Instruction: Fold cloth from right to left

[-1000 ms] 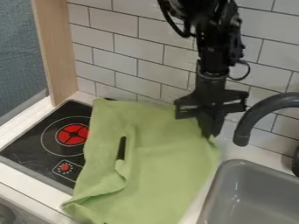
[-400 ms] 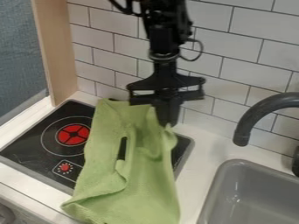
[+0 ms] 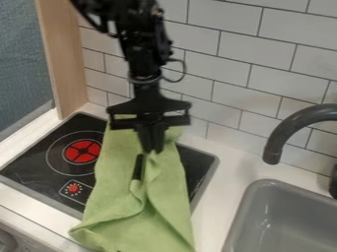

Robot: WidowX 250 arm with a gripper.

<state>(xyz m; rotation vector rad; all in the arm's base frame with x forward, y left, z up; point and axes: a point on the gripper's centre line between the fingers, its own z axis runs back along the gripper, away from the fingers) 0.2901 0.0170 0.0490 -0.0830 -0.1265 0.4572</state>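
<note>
My black gripper (image 3: 152, 149) hangs over the upper part of the green cloth (image 3: 125, 209), its fingers shut on the cloth's right edge. The cloth lies across the middle of the black stove and over the counter's front, its right side gathered in folds toward the centre. A dark stick-like object lies on the cloth just below and left of the fingertips. Part of the cloth's far end is hidden behind the gripper.
The black stove (image 3: 47, 167) with a red burner extends left of the cloth. A grey sink (image 3: 289, 221) and a dark faucet (image 3: 283, 133) stand at the right. The tiled wall (image 3: 230, 74) rises behind; a wooden panel (image 3: 69, 59) is at the left.
My gripper has moved left along the wall side, carrying the cloth's right edge with it. The cloth has narrowed, uncovering the stove's right side and the counter beside it.
</note>
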